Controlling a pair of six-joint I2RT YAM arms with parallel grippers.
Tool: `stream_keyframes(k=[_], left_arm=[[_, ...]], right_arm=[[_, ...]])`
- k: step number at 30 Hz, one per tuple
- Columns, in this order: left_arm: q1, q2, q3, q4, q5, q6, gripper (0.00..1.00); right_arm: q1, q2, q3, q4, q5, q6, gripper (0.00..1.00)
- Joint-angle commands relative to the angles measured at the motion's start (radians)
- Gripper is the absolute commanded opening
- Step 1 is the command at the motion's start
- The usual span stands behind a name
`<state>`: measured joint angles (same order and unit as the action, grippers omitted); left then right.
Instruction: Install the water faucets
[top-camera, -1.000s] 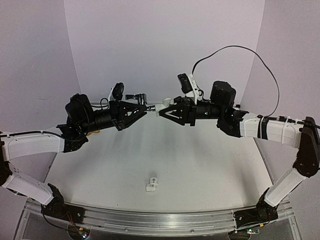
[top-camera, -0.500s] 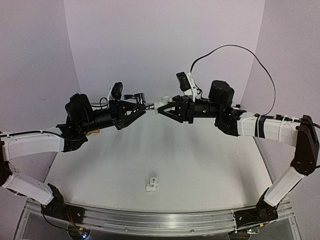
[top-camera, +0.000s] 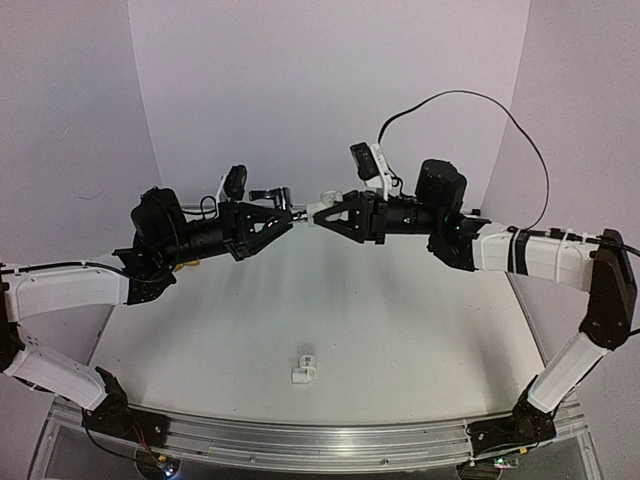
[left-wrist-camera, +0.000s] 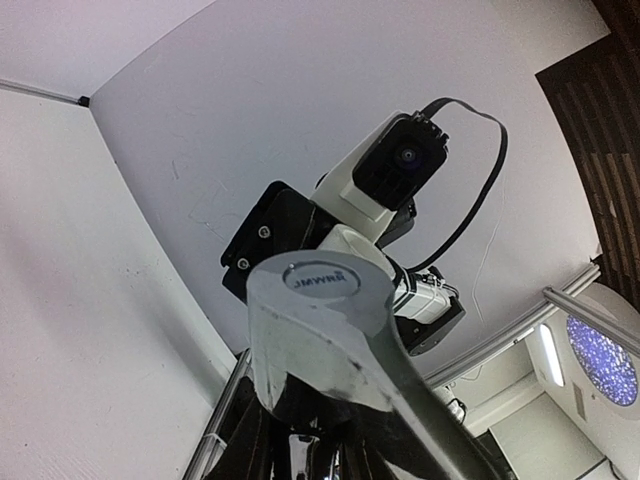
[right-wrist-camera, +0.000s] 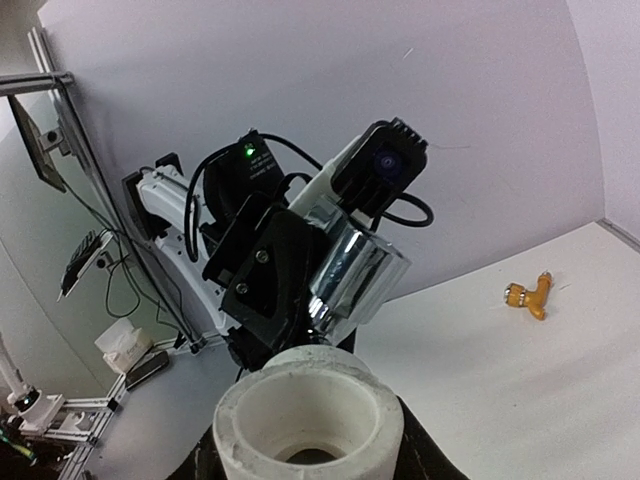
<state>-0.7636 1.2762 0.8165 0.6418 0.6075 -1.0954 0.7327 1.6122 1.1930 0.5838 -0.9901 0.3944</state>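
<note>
Above the table's middle my left gripper (top-camera: 292, 214) is shut on the shiny silver faucet (top-camera: 274, 192), whose lever (left-wrist-camera: 322, 318) fills the left wrist view. Its chrome body (right-wrist-camera: 360, 272) points at the white pipe fitting (right-wrist-camera: 310, 418), and my right gripper (top-camera: 314, 216) is shut on that fitting. In the top view the fitting (top-camera: 325, 204) meets the faucet's end tip to tip. The joint itself shows between the grippers. The brass-gold faucet (right-wrist-camera: 528, 295) lies loose on the table at the far left, partly hidden behind my left arm in the top view.
A second white pipe fitting (top-camera: 303, 370) lies on the table near the front edge, between the two arm bases. White walls close in the back and both sides. A black cable (top-camera: 470, 100) loops above the right arm.
The right wrist has rolled a little and edged left and up with the fitting against the faucet. The left arm and the silver faucet have stayed put.
</note>
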Motion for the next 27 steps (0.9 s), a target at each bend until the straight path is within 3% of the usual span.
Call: stream_keyframes(k=[1, 9, 17, 27], left_arm=[[-0.056, -0.010, 0.023, 0.023, 0.121, 0.030, 0.00], [-0.062, -0.006, 0.027, 0.023, 0.132, 0.067, 0.00], [-0.062, 0.017, 0.088, -0.107, 0.135, 0.293, 0.00], [-0.062, 0.040, 0.157, -0.150, 0.151, 0.476, 0.00]], right_arm=[[0.033, 0.038, 0.078, 0.059, 0.022, 0.040, 0.00], [0.033, 0.052, 0.106, 0.061, -0.052, 0.081, 0.00], [0.055, 0.043, 0.076, 0.080, -0.046, 0.176, 0.00], [0.074, 0.080, 0.075, 0.177, -0.014, 0.336, 0.00]])
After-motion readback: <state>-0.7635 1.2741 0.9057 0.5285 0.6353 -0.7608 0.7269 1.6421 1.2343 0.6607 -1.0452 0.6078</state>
